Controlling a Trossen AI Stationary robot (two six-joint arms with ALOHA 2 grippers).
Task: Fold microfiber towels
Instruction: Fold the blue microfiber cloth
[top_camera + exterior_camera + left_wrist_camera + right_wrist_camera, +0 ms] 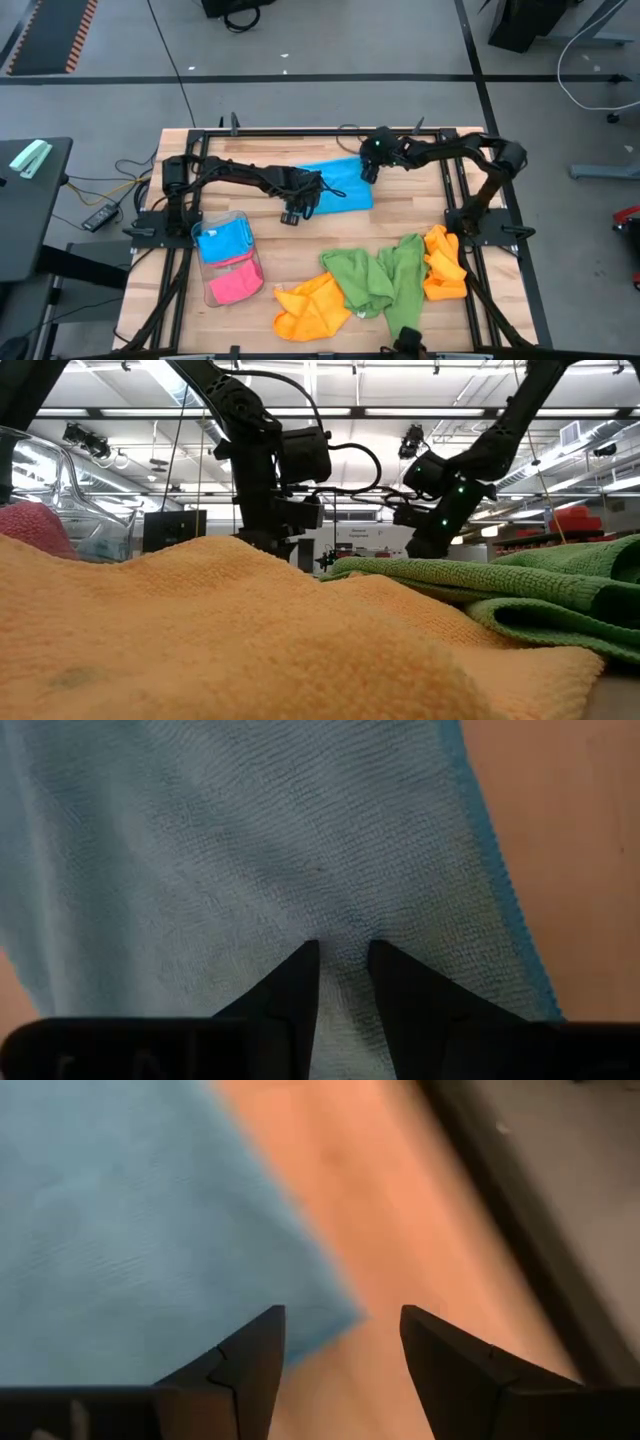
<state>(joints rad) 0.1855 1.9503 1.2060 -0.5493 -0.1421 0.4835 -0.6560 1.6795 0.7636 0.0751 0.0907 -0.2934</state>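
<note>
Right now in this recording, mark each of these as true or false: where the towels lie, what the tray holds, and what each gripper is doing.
1. The sky-blue microfiber towel lies on the wooden table between the two arms. True.
2. The clear plastic tray holds a green towel. False: it holds a folded blue cloth and a pink cloth.
3. The left gripper pinches the sky-blue towel. True.
4. The right gripper is clamped on an orange towel. False: it is open over the sky-blue towel's corner.
5. The crumpled green towels lie among the orange towels. True.
</note>
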